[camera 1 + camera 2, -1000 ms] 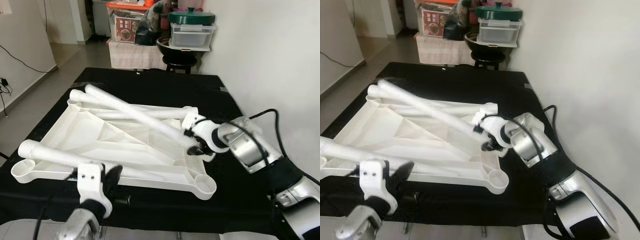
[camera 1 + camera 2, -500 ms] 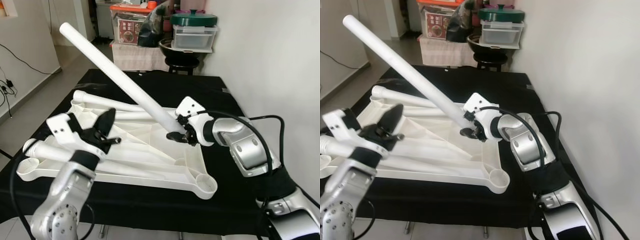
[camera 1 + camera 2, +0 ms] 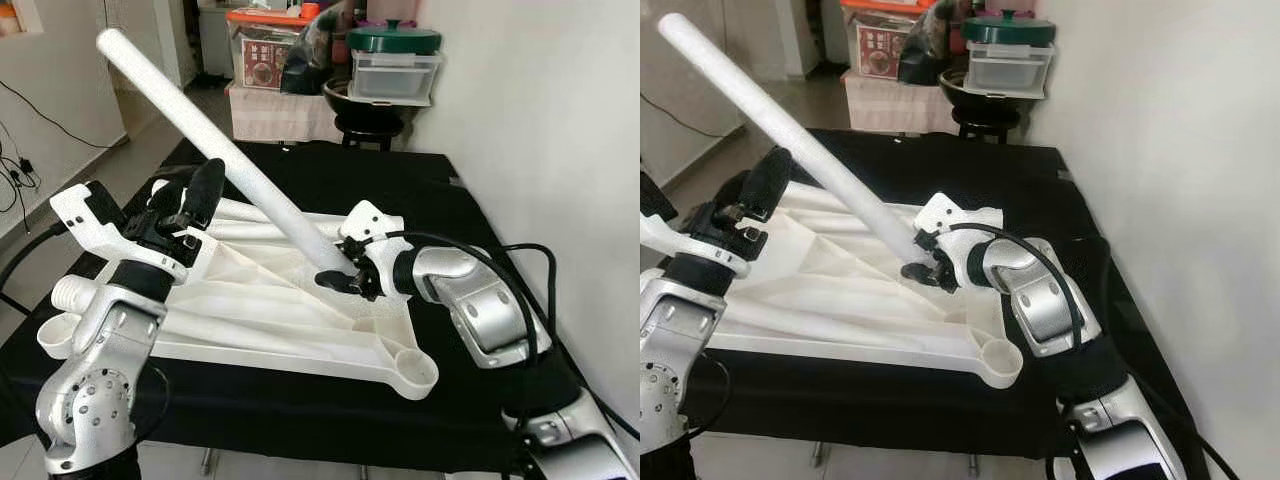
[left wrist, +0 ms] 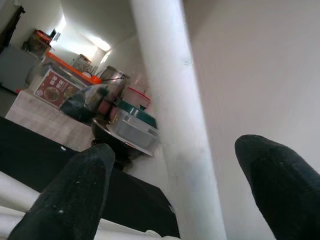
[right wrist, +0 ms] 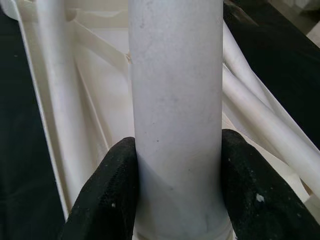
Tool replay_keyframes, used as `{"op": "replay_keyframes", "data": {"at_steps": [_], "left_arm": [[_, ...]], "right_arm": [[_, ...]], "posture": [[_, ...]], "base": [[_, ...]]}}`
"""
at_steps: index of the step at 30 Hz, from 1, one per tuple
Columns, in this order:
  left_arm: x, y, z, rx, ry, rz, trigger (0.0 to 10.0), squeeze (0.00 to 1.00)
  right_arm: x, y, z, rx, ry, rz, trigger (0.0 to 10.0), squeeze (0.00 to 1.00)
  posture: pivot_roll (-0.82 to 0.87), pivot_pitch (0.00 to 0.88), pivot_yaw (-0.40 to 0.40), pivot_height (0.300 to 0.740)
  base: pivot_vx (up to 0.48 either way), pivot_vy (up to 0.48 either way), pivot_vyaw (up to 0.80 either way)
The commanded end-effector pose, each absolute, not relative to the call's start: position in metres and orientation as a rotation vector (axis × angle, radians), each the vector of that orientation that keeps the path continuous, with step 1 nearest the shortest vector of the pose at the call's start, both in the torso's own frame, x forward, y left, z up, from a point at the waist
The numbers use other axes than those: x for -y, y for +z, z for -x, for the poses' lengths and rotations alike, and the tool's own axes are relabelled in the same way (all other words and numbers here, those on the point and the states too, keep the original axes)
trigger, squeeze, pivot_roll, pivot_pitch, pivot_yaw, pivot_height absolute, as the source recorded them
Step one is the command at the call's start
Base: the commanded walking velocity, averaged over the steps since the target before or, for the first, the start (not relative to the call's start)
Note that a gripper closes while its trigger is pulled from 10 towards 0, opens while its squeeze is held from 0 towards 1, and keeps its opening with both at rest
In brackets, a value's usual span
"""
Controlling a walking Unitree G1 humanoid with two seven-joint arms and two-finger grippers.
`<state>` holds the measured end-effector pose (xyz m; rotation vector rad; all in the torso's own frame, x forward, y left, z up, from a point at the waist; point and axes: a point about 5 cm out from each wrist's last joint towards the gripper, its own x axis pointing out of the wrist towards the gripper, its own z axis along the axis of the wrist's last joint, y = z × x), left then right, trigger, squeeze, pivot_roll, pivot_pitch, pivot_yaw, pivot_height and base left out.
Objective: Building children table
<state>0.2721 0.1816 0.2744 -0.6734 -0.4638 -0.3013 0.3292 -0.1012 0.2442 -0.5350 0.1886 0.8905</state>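
While the right pincer (image 3: 340,277) clamps the lower end of one white leg (image 3: 215,150), nothing looks fitted yet, so I'd call the build early. That leg slants up from just above the upturned tabletop (image 3: 262,290) toward the robot's left, top end high in the air. Tabletop lies underside up on the black surface (image 3: 420,190). Near corner socket (image 3: 417,366) is empty. Other legs (image 3: 130,315) lie loose across the tabletop. Judgement: every leg is left to seat, and the held one needs to go upright over a socket first

Left pincer (image 3: 190,195) is raised beside the leg's middle, fingers wide. Left wrist view has the leg (image 4: 175,125) running between the two fingers (image 4: 75,195) with gaps both sides, so no grip there. The eye views don't settle that: from them it just looks close

Right wrist view shows both pads (image 5: 107,190) pressed on the leg (image 5: 175,110) right at its collared end, plus the tabletop ribs and loose legs beneath. Eye views add what the wrists lack: whole layout, leg tilt, storage boxes (image 3: 265,55) and stool (image 3: 365,125) beyond the surface
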Motion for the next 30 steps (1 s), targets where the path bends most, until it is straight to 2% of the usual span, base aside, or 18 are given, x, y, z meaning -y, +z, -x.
{"op": "replay_keyframes", "data": {"at_steps": [1, 6, 7, 17, 18, 19, 20, 30], "left_arm": [[-0.183, 0.278, -0.274, 0.461, -0.311, 0.680, 10.0, 1.00], [-0.184, 0.280, -0.275, 0.459, -0.318, 0.676, 10.0, 1.00], [-0.185, 0.282, -0.276, 0.465, -0.324, 0.675, 10.0, 0.00], [-0.184, 0.295, -0.280, 0.475, -0.384, 0.652, 10.0, 0.00], [-0.183, 0.295, -0.280, 0.472, -0.389, 0.656, 6.7, 0.00], [-0.183, 0.296, -0.280, 0.470, -0.394, 0.659, 6.7, 0.00], [-0.182, 0.296, -0.279, 0.473, -0.410, 0.674, 0.0, 0.00], [-0.178, 0.299, -0.277, 0.471, -0.470, 0.680, 0.0, 0.00]], "right_arm": [[0.099, 0.250, -0.325, -0.144, 0.919, 0.542, 10.0, 0.00], [0.097, 0.250, -0.321, -0.137, 0.946, 0.556, 10.0, 0.00], [0.096, 0.249, -0.320, -0.135, 0.957, 0.568, 10.0, 0.00], [0.096, 0.246, -0.317, -0.122, 0.978, 0.638, 10.0, 0.00], [0.097, 0.246, -0.317, -0.108, 0.976, 0.654, 10.0, 0.00], [0.097, 0.246, -0.318, -0.099, 0.974, 0.665, 10.0, 0.00], [0.098, 0.245, -0.318, -0.100, 0.971, 0.674, 10.0, 0.00], [0.101, 0.238, -0.324, -0.120, 0.932, 0.682, 10.0, 0.00]], "posture": [[-0.03, 0.003, -0.030, 0.740], [-0.03, 0.002, -0.029, 0.740], [-0.03, 0.000, -0.028, 0.740], [-0.03, 0.000, -0.028, 0.740], [-0.04, 0.000, -0.027, 0.740], [-0.04, 0.000, -0.027, 0.740], [-0.04, 0.000, -0.027, 0.740], [-0.04, 0.000, -0.021, 0.740]], "base": [[0.000, 0.000, 0.00], [0.000, 0.000, 0.00], [0.000, 0.000, 0.00], [0.000, 0.000, 0.00], [0.000, 0.000, 0.00], [0.000, 0.000, 0.00], [0.000, 0.000, 0.00], [0.000, 0.000, 0.00]]}}
